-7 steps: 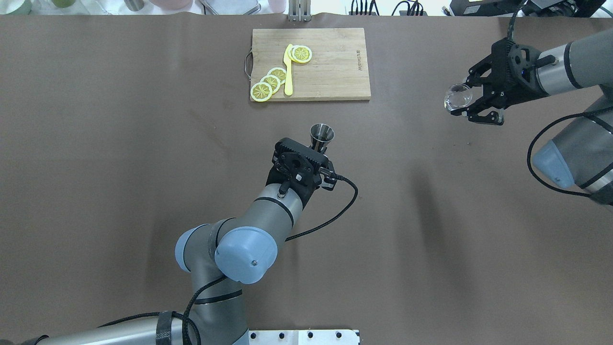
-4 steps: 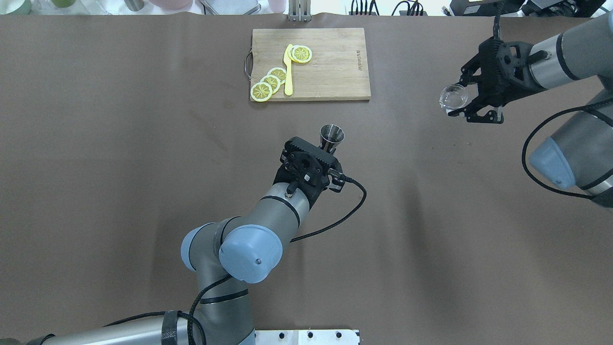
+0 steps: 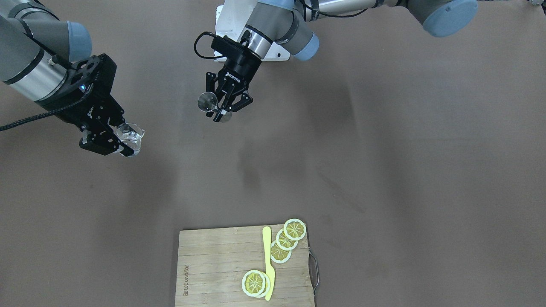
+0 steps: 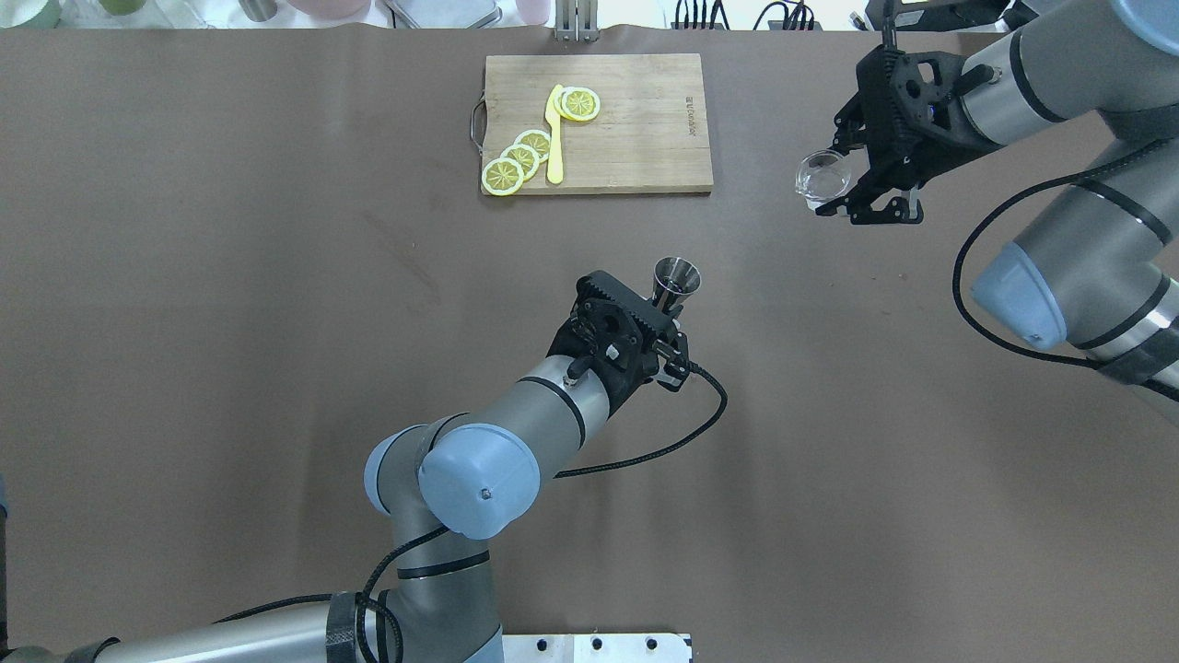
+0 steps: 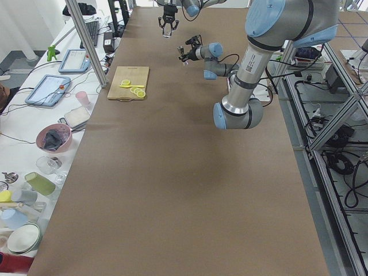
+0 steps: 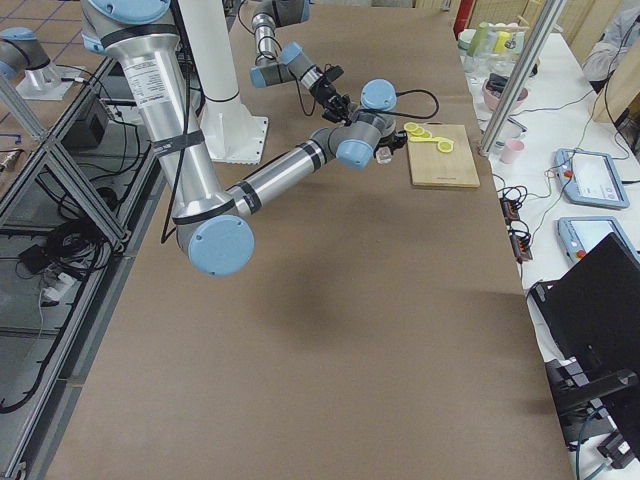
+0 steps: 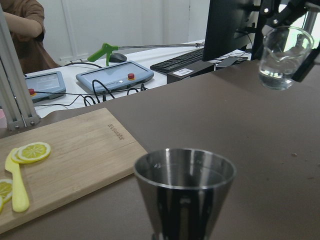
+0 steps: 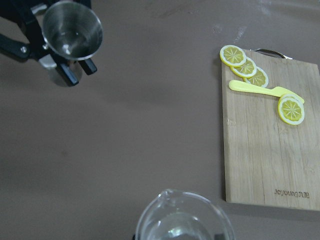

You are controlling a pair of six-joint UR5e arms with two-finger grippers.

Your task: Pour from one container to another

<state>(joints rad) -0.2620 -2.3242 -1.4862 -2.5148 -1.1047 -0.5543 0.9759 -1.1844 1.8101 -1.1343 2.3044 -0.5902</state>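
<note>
My left gripper (image 4: 670,300) is shut on the waist of the steel jigger (image 4: 677,275), which it holds upright above the middle of the table. The left wrist view has the jigger (image 7: 185,192) close in front, mouth up. At the far right my right gripper (image 4: 827,180) is shut on the clear glass tumbler (image 4: 822,175), lifted off the table and a good way from the jigger. In the front-facing view the glass (image 3: 130,135) hangs at the left and the jigger (image 3: 208,102) near the top centre. The right wrist view looks down past the glass rim (image 8: 182,220) onto the jigger (image 8: 72,30).
A wooden cutting board (image 4: 636,129) with several lemon slices (image 4: 521,157) and a yellow knife (image 4: 554,138) lies at the far centre. Cups, bowls and tablets (image 5: 52,89) line the bench beyond the table's far edge. A black cable (image 4: 645,451) trails from the left wrist.
The left arm has carried the jigger to the right and slightly toward the robot. The right arm has brought the glass leftward and farther back, so the two have come closer together.
</note>
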